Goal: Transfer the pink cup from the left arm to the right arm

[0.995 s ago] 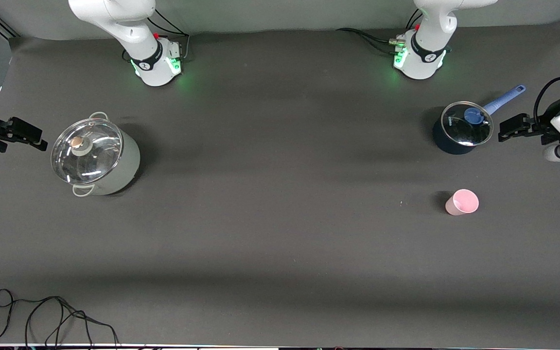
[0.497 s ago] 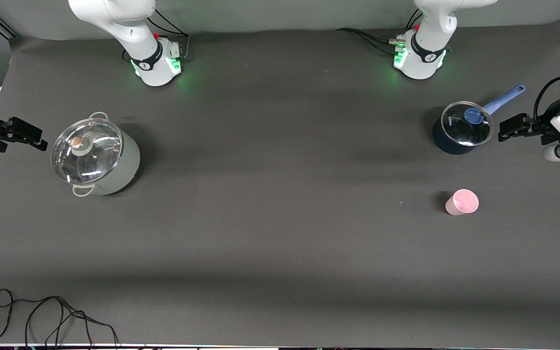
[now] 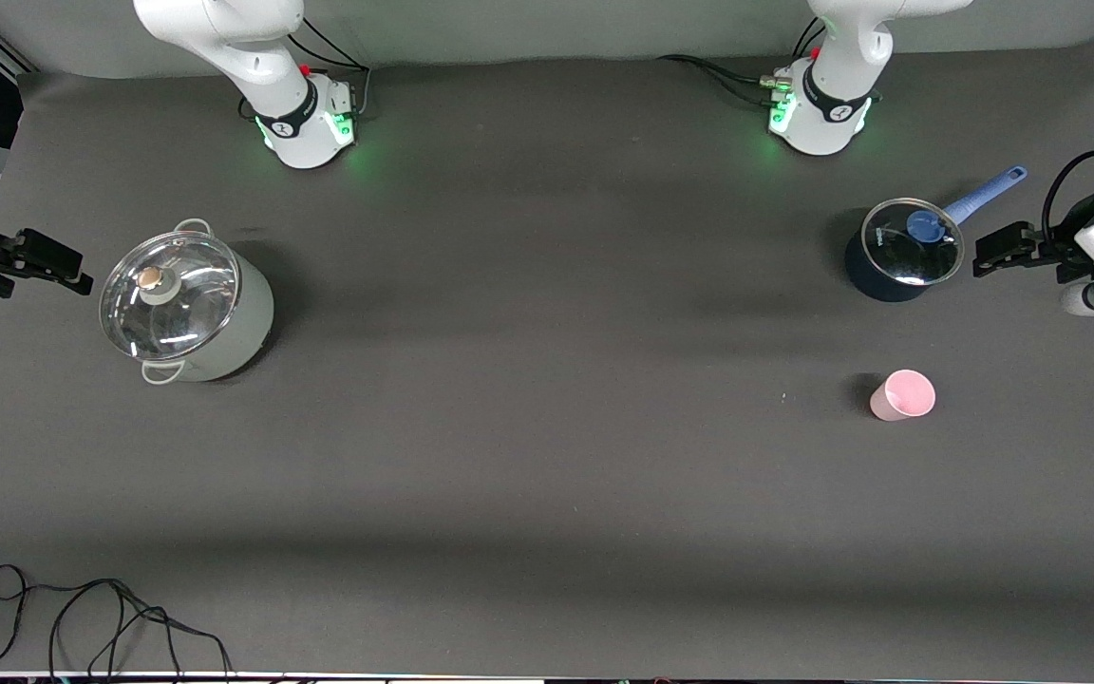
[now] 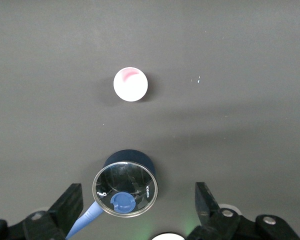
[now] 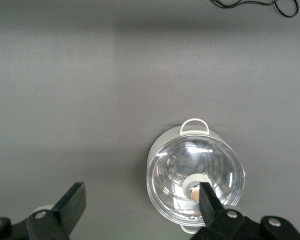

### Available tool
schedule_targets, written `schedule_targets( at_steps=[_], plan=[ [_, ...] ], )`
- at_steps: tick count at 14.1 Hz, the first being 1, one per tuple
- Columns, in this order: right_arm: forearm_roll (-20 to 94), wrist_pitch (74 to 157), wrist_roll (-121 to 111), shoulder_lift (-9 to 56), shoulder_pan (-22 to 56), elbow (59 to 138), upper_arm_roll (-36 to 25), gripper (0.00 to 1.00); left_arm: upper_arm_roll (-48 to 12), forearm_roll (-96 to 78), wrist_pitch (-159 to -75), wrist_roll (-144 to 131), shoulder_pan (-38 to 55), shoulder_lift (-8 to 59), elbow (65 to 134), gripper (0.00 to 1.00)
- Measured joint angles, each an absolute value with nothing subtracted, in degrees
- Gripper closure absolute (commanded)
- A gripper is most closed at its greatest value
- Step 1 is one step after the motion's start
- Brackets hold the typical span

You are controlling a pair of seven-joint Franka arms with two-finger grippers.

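Observation:
The pink cup stands upright on the dark table, mouth up, nearer to the front camera than the blue saucepan. In the left wrist view the pink cup shows from above, past the saucepan. My left gripper hangs high over the left arm's end of the table, beside the saucepan; its jaws are open and empty. My right gripper hangs over the right arm's end, beside the lidded grey pot, also open and empty.
The grey pot has a glass lid with a knob. The saucepan's blue handle points toward the left arm's end. A black cable lies coiled near the table's front edge at the right arm's end.

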State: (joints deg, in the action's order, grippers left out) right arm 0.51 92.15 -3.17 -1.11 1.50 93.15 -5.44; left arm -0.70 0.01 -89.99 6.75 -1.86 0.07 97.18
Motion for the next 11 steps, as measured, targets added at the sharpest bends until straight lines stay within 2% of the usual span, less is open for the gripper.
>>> schedule_targets(
  at_steps=[11],
  plan=[
    [0.5, 92.2, -3.2, -1.1, 1.5, 93.1, -5.4, 0.0, -0.7, 0.0, -90.0, 7.7, -1.9, 0.1, 97.2, 0.0]
  ],
)
